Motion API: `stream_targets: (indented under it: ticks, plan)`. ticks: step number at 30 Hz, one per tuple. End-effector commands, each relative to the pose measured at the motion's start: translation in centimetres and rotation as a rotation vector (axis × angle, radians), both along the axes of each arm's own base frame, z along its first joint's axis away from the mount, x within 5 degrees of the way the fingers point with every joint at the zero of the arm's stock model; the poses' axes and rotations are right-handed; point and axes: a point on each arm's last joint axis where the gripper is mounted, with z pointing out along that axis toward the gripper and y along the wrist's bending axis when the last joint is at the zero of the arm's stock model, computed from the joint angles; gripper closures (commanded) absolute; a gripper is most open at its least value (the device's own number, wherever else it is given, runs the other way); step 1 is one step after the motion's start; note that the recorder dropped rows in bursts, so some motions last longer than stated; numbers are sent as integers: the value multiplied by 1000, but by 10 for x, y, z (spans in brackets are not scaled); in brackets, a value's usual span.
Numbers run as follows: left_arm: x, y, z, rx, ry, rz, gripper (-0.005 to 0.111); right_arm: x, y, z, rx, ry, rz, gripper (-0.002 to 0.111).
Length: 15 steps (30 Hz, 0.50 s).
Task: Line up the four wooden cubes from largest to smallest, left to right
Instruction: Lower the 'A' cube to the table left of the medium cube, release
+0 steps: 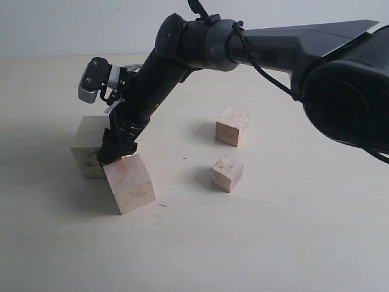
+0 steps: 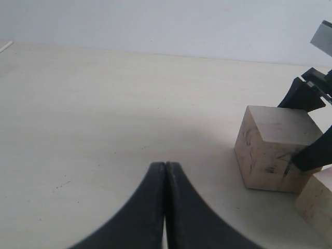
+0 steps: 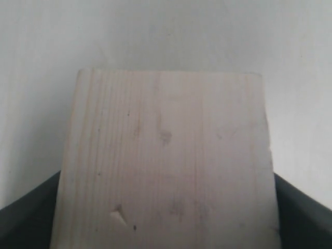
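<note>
Clamped flat on the table in the right gripper (image 1: 119,154), the largest cube could bump the second cube just beside it; the left gripper (image 2: 165,167) is clenched, empty.

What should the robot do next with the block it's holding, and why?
Probably open the right gripper. The cube stands flat on the table just left of the second cube, which looks like the place for the biggest one.
</note>
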Motion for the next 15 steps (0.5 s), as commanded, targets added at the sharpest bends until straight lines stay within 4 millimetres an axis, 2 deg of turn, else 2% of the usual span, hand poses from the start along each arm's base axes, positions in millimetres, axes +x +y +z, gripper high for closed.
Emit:
stream_targets:
  ticks: [1, 6, 8, 10, 15]
  plan:
    - [0, 0, 0, 3, -11, -5, 107, 0, -4, -10, -44, 12, 7, 87]
    - [0, 0, 0, 3, -11, -5, 107, 0, -5, -11, -53, 8, 14, 49]
    - [0, 0, 0, 3, -11, -5, 107, 0, -5, -11, -53, 8, 14, 38]
    - [0, 0, 0, 3, -11, -5, 107, 0, -5, -11, -54, 9, 12, 33]
    - [0, 0, 0, 3, -11, -5, 107, 0, -5, -11, -55, 11, 14, 32]
